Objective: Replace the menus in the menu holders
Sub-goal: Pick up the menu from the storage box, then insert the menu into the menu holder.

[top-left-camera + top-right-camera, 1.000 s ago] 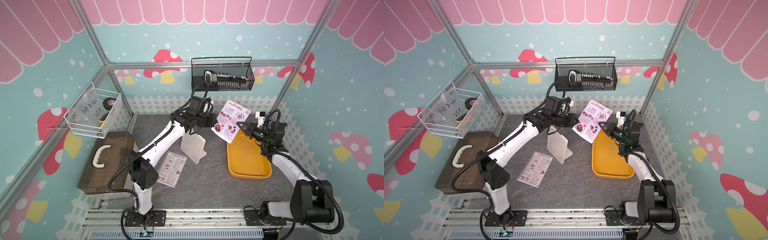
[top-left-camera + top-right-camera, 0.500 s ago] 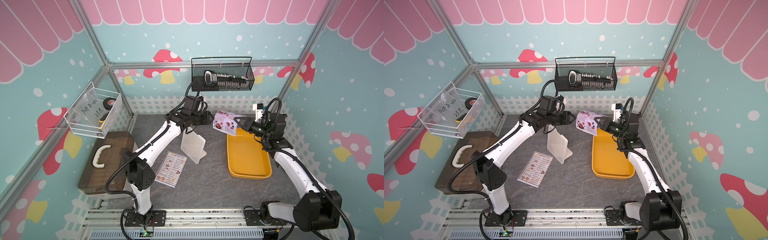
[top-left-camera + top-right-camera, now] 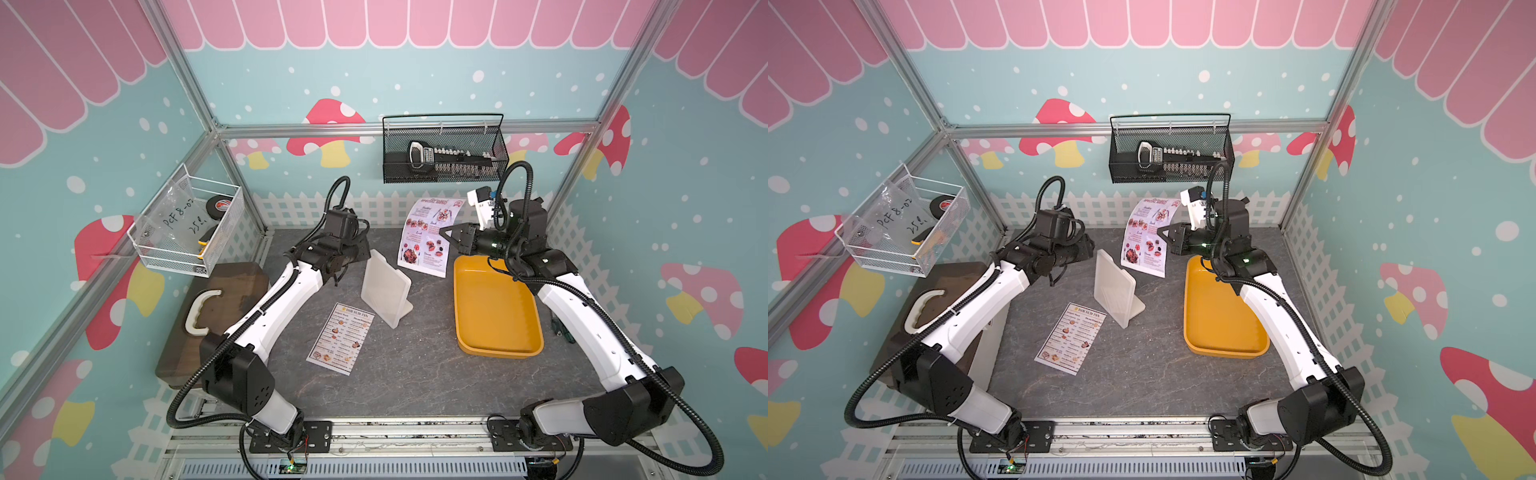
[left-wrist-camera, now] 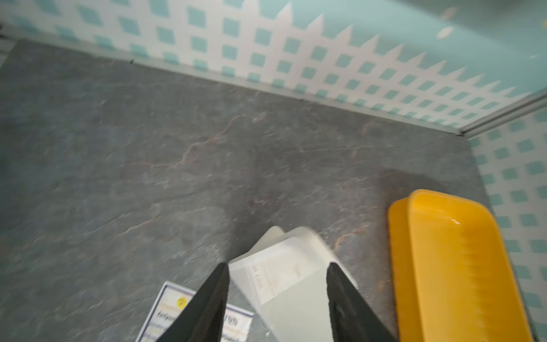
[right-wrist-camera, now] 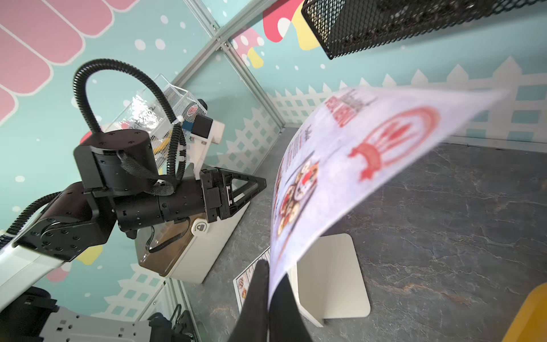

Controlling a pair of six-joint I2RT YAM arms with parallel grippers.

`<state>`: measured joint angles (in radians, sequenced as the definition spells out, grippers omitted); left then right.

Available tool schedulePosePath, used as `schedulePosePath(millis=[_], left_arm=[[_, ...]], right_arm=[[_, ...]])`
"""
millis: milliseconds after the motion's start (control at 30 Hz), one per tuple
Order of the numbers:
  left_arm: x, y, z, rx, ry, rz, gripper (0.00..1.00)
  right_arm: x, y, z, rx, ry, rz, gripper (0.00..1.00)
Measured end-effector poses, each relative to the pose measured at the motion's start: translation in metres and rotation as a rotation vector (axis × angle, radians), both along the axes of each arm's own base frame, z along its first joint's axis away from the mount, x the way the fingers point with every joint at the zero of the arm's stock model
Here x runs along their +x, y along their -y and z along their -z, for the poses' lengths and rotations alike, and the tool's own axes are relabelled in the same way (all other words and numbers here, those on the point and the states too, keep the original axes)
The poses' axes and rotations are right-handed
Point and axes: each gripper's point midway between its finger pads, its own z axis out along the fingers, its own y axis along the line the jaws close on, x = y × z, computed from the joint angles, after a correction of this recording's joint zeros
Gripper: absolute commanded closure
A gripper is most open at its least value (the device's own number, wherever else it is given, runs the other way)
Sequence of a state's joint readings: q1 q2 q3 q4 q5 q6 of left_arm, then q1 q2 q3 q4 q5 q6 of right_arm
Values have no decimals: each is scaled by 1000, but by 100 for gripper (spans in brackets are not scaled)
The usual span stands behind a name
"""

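Right gripper (image 5: 270,277) was clamped on red-headed white paper menu (image 3: 428,237), one o'clock from white plastic stand (image 3: 384,286); left gripper (image 4: 276,266) fingers stood apart.

A robot lab cell, shown by aluminium frame (image 3: 257,132) and mushroom-print walls (image 3: 415,62).

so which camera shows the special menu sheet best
Either top view: in both top views the whole special menu shows sharp, pinched at its edge by the right gripper. The right wrist view has it close but blurred and slanted. The left wrist view does not show it.
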<state>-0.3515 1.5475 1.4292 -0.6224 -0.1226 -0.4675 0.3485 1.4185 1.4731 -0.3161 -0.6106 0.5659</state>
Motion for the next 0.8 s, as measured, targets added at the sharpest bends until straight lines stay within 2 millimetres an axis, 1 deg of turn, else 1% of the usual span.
schedulePosePath(millis=[100,200,267,400,667,800], left_arm=[[-6,-25,29,29,-51,-55,44],[-9,-34,48,34,-79,-79,44],[-9,-36,54,30,-83,-87,44],[-5,-36,54,11,-61,-90,44],[2,-29,47,-26,-26,-73,44],[2,-27,49,-38,-27,-64,44]], right_arm=[[1,-11,16,-53,-31,-22,95],[2,-16,26,-106,-50,-32,95],[4,-17,28,-130,-50,-32,95],[8,-15,29,-155,-47,-20,96],[7,-14,11,-142,-9,-15,96],[9,-13,11,-150,-3,-6,96]])
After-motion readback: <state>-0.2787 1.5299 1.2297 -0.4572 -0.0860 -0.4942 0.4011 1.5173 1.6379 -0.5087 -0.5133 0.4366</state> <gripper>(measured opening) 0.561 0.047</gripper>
